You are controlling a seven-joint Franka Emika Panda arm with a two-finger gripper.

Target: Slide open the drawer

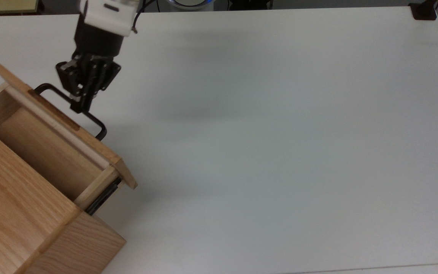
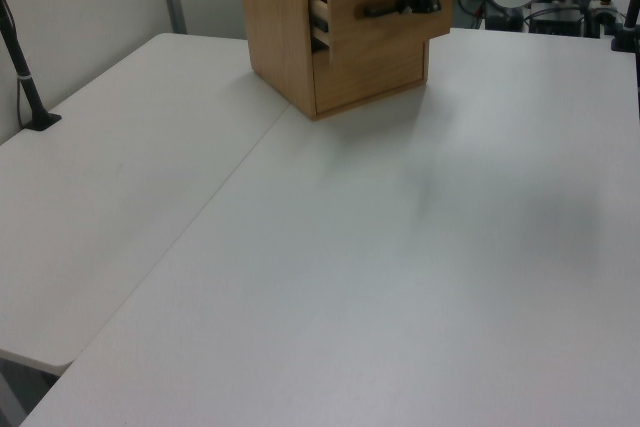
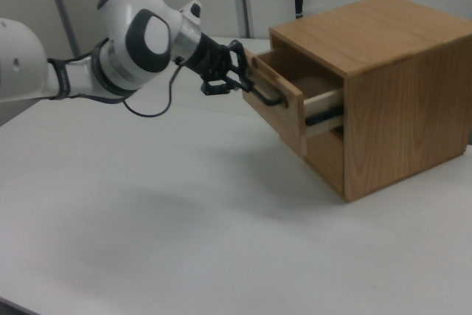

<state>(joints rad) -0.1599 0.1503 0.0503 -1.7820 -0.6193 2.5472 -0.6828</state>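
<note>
We see the light oak-coloured wooden box drawer (image 1: 51, 140) drawn partly out of the larger wooden cabinet (image 1: 21, 224), which stands at the near left corner of the white counter (image 1: 264, 137) in the top view and at the far end of the counter in the left view. Its hollow is open to the camera, and one dark side rail (image 1: 103, 198) shows beneath its near end. Our black two-finger pincer (image 1: 81, 102) is closed on the black U-shaped metal bar handle (image 1: 89, 118) near the bar's middle, the fingers pinching it from either side; in the right view the pincer (image 3: 247, 82) reaches in slanting down from the right view's left, toward the drawer front (image 3: 280, 105). We judge the drawer to be stiff and fairly light, a rigid box that runs on its rails and resists only along one line, so a pull that strays sideways may bind it or drag the whole cabinet across the smooth counter. The thin round bar looks slippery, and we think the mid-span hold is the right place, since it keeps the pull centred. The upper drawer looks roughly half out, so some travel seems left.
</note>
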